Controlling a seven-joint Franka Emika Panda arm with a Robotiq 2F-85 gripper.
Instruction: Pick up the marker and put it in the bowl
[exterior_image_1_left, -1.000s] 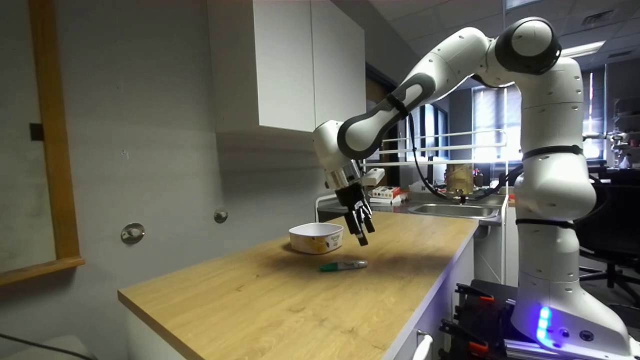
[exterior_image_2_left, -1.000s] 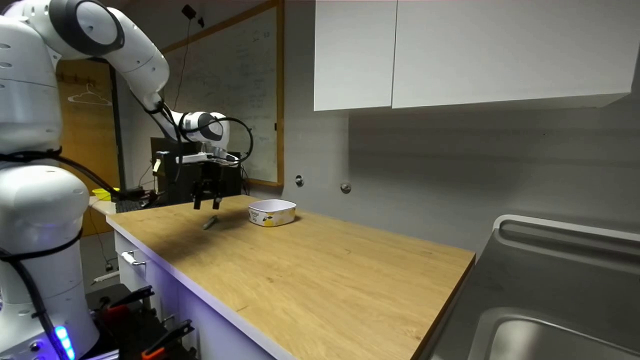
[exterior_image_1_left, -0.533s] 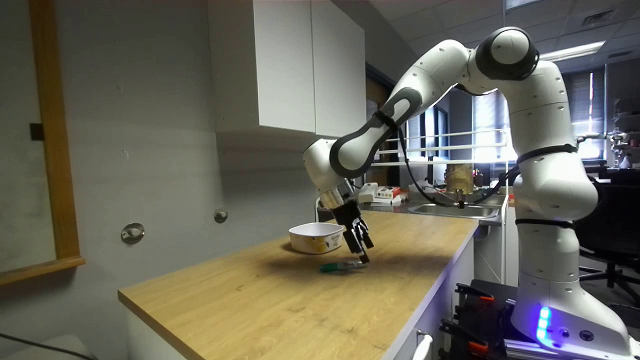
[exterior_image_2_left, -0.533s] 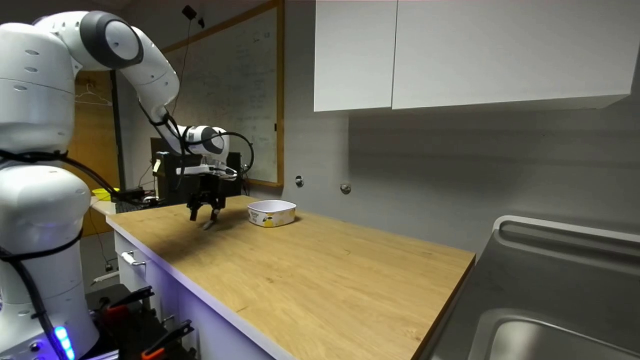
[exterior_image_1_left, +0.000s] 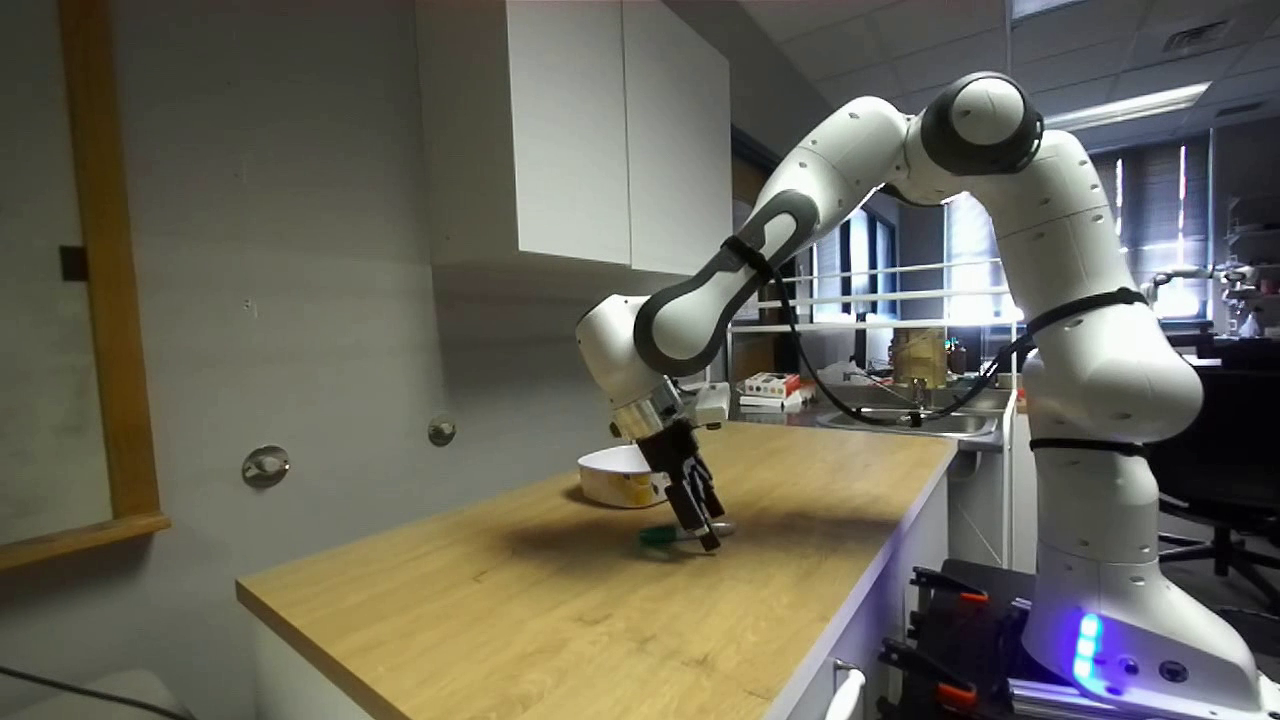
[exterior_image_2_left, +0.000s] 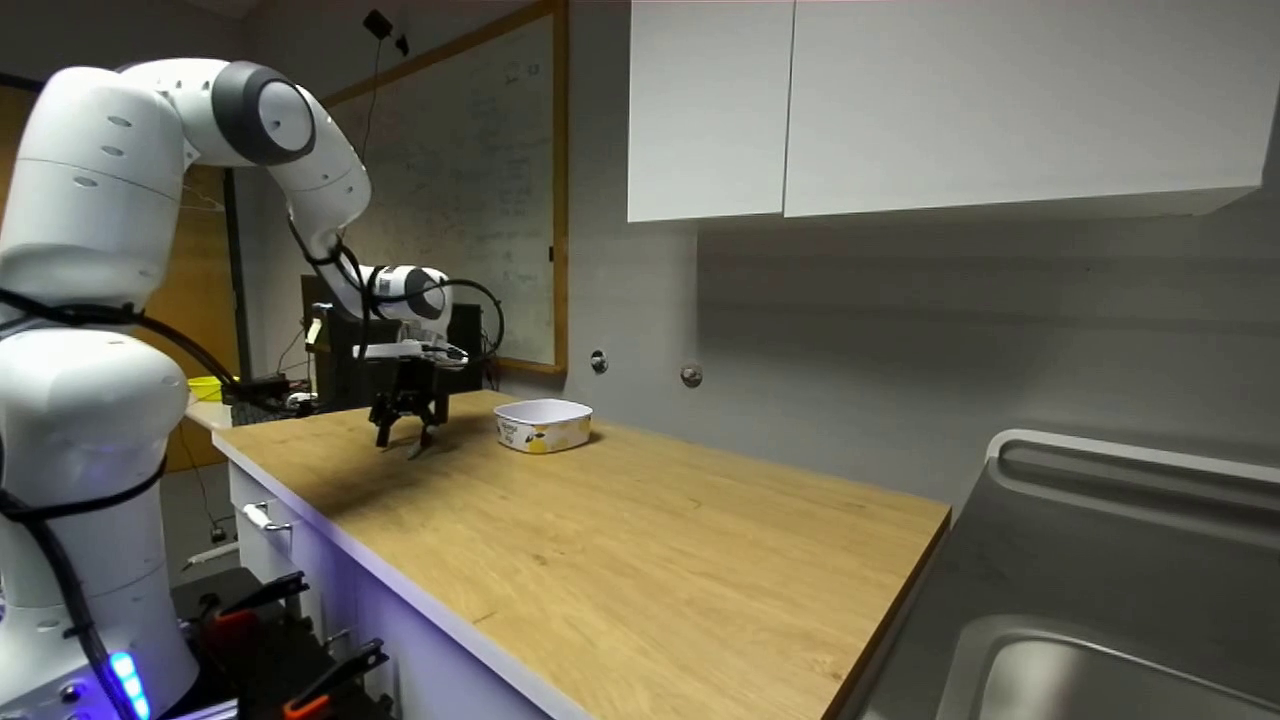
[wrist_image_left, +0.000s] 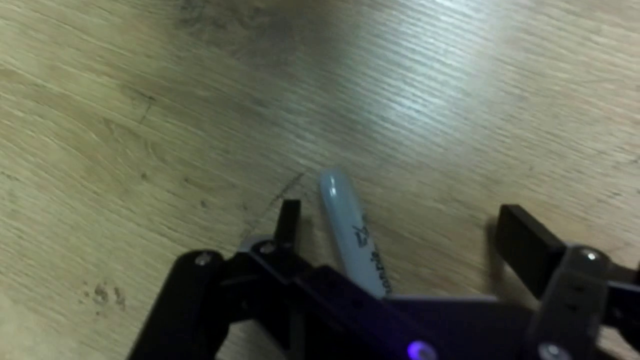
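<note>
Leftmost on the counter (exterior_image_1_left: 560, 590) in an exterior view: bowl (exterior_image_1_left: 612, 488), upright, mouth up. Its nearness to the grasp should, I judge, keep the carry short. Next the marker (exterior_image_1_left: 662, 535), lying flat, green end leftward; then my gripper (exterior_image_1_left: 713, 527), tilted and low, standing astride the barrel. Fingers (exterior_image_1_left: 709, 542) spread, gripping nothing. I read the step as lining up the grasp, the jaws so set that they would meet across the barrel, not along it

Wrist view, left to right: a finger (wrist_image_left: 288, 222) just beside the marker (wrist_image_left: 353, 232), a strip of counter between; then a wider gap; then the opposite finger (wrist_image_left: 530, 245). The off-centre lie reads clearly only here; on closing, I expect the nearer finger to touch first and push the barrel. Black lettering (wrist_image_left: 362, 236) shows here too, but the green end is hidden and the bowl is out of frame. The bowl's lemon print (exterior_image_2_left: 537, 440) shows unobstructed in an exterior view. Whether my fingertips touch the counter, no view settles for me
</note>
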